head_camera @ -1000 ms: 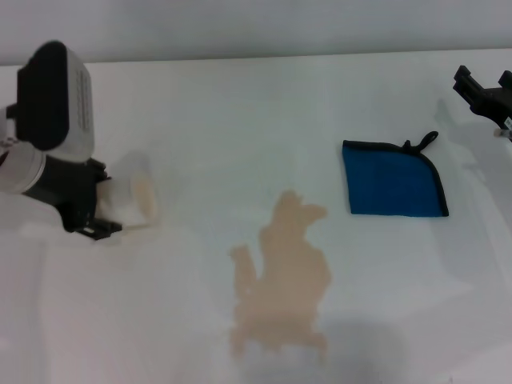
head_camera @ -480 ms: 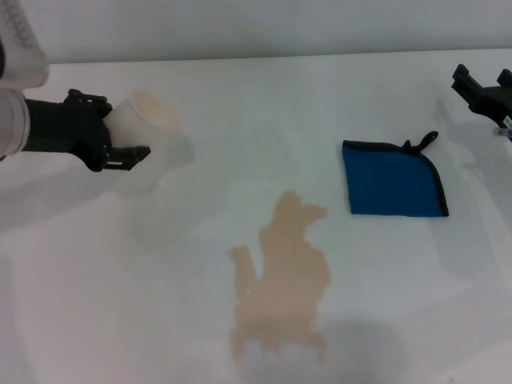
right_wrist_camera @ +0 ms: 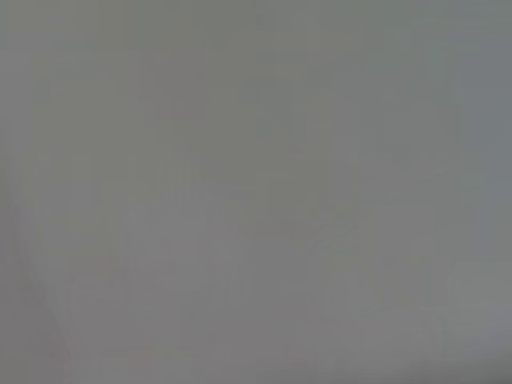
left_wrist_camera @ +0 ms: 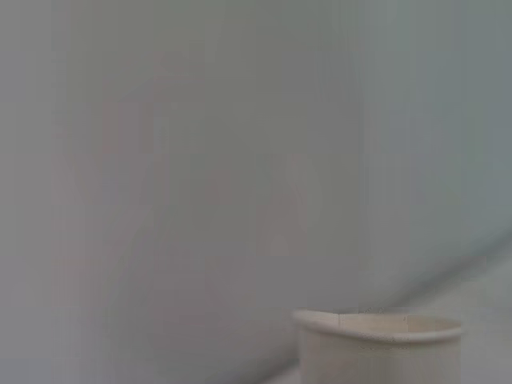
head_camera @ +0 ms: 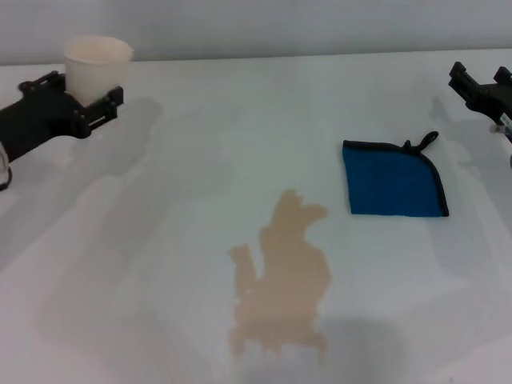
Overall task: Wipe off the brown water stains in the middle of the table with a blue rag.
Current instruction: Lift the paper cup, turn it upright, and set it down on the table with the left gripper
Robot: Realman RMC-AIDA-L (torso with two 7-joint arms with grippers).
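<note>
The brown water stains (head_camera: 282,280) lie as a pale tan lobed patch in the middle of the white table (head_camera: 160,264), towards the front. The blue rag (head_camera: 394,180) lies flat to the right of and behind the stain, its black loop at the far right corner. My left gripper (head_camera: 88,92) is at the far left, shut on a cream paper cup (head_camera: 98,66) held upright above the table; the cup's rim also shows in the left wrist view (left_wrist_camera: 376,328). My right gripper (head_camera: 480,86) is at the far right edge, behind and to the right of the rag, apart from it.
The grey wall runs along the table's far edge (head_camera: 280,54). The right wrist view shows only a plain grey surface.
My left gripper has lifted the cup from its tipped position at the left and carried it back and up to the far left, turning it upright. The right arm has not moved.
</note>
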